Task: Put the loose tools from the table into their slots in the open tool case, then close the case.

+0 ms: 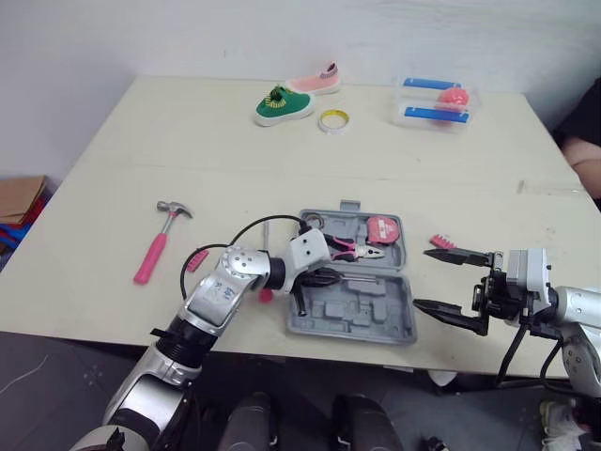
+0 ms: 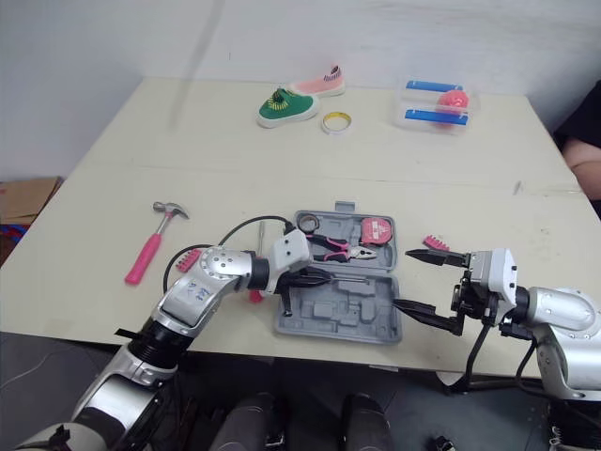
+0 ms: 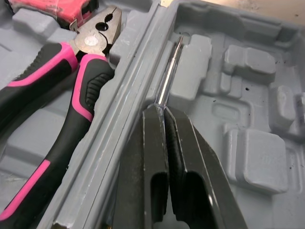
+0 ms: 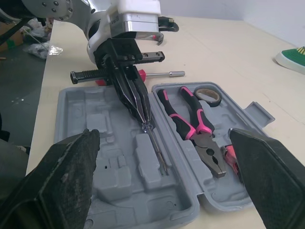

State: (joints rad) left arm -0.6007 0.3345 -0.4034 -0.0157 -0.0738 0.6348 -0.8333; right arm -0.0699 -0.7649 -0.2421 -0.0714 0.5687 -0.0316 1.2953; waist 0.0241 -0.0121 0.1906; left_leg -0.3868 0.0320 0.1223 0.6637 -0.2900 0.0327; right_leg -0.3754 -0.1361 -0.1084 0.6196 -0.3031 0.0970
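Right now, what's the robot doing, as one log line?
left tool: shut on metal shaft, at case slot | right tool: open, beside case | hammer: on table | case: open

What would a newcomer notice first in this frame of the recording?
The left gripper draws the eye, shut on a thin metal rod that lies in the near half of the open grey case, beside the hinge. A pink hammer lies loose on the table left of the case, and the right gripper hangs open at its right.
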